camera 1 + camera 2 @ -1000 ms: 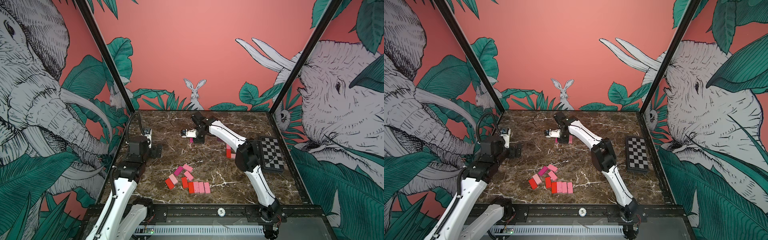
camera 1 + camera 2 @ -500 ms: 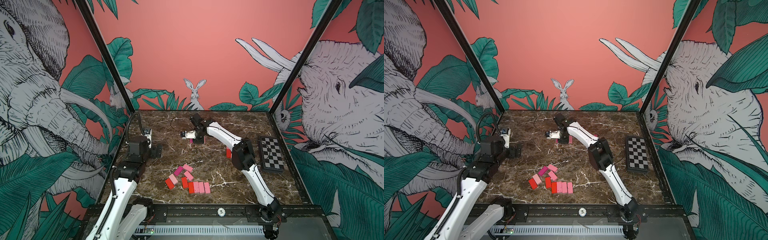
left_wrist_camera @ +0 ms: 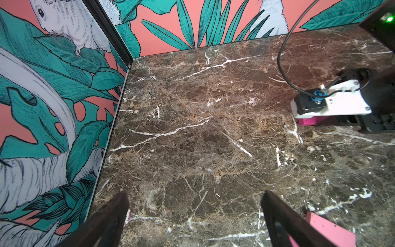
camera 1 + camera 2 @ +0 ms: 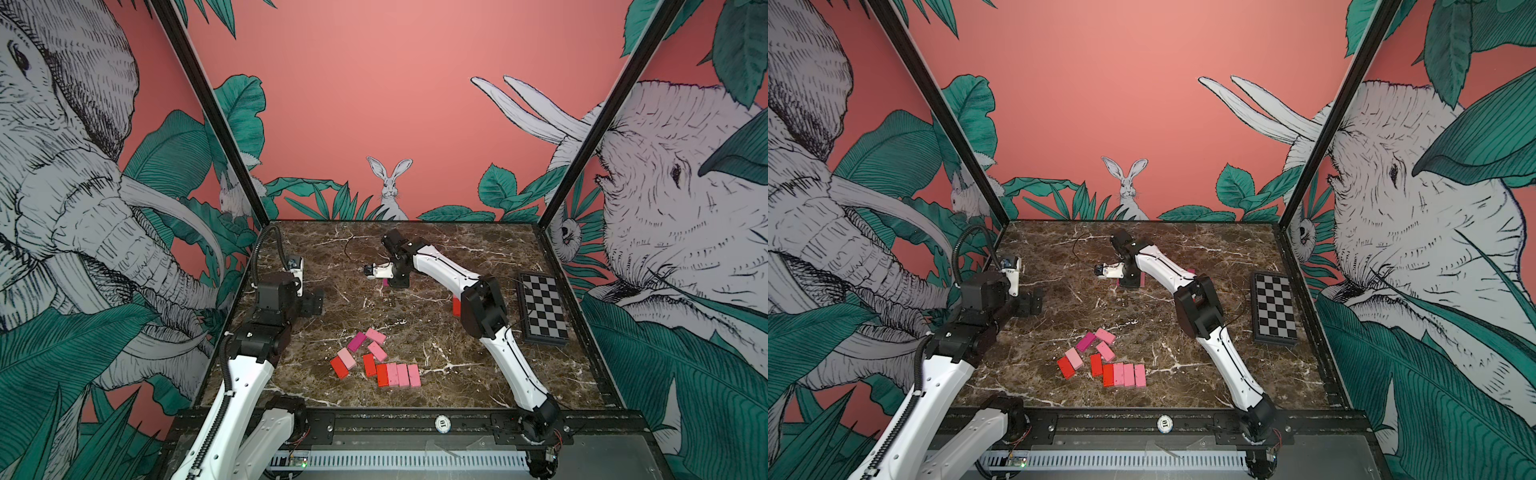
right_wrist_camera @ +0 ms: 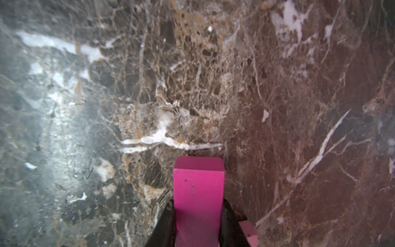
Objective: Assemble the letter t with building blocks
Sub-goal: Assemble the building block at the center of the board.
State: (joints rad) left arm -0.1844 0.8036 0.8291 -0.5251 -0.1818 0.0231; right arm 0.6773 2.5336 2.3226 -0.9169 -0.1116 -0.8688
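Editor: Grip on what, and where?

Stringer: Closed right hand [image 5: 197,205] pinching magenta block [image 5: 198,186] by its long sides, over far half of marble table [image 4: 457,257], well apart from main cluster [image 4: 376,361] near front edge. One short end jutting past fingertips toward the stone; cannot tell whether touching it.

Editor: Why out there, away from the pile?

Stringer: Judged a set-down among strays. Pink block [image 5: 249,234] just beside the fingers, red block [image 4: 456,306] half hidden behind the elbow. Probably to be left here, away from the cluster and its row of one red and three pink blocks [image 4: 398,375], set side by side and touching, likely one stroke of the letter. Others loose just behind that row, at odd angles, so far from finished by the look of it.

Editor: And the other arm?

Stringer: Left hand [image 3: 195,195] spread wide, holding nothing, high by the left wall, seemingly kept clear of the work.

Editor: Look of the piece itself?

Stringer: Flat, domino-shaped, crisp-edged, matte magenta, a few dark specks on broad face. Checkerboard plate [image 4: 542,309] lying apart at right edge, no part in this.
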